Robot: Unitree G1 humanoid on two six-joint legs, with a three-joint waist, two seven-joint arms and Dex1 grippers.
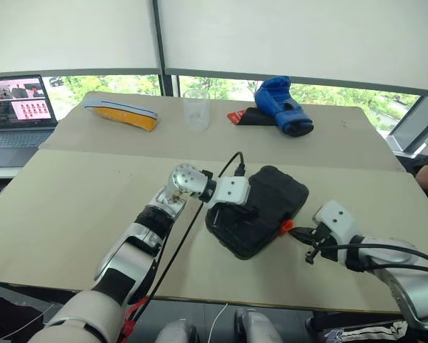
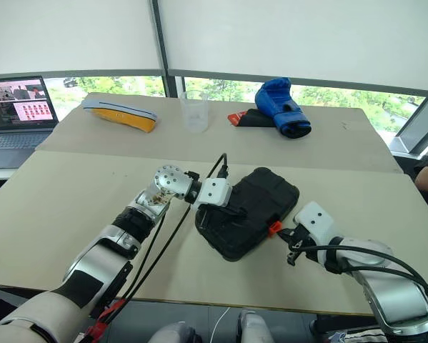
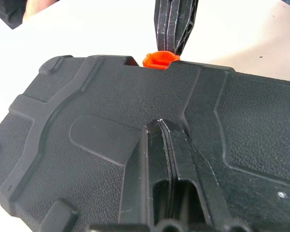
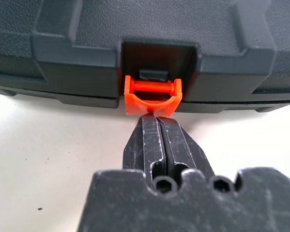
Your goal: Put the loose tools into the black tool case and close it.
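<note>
1 black tool case (image 1: 260,207), 2 hands.

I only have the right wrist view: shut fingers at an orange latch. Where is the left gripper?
Observer: The left gripper rests, fingers shut, on the lid of the case.
Operator: Any loose tools left on the table?
Observer: None that I see on the table; further back lie a blue glove, a clear cup and a yellow thing.
Operator: Is the latch snapped home?
Observer: Not yet by the look of it; the latch hangs out from its recess, the right gripper touching it.
</note>
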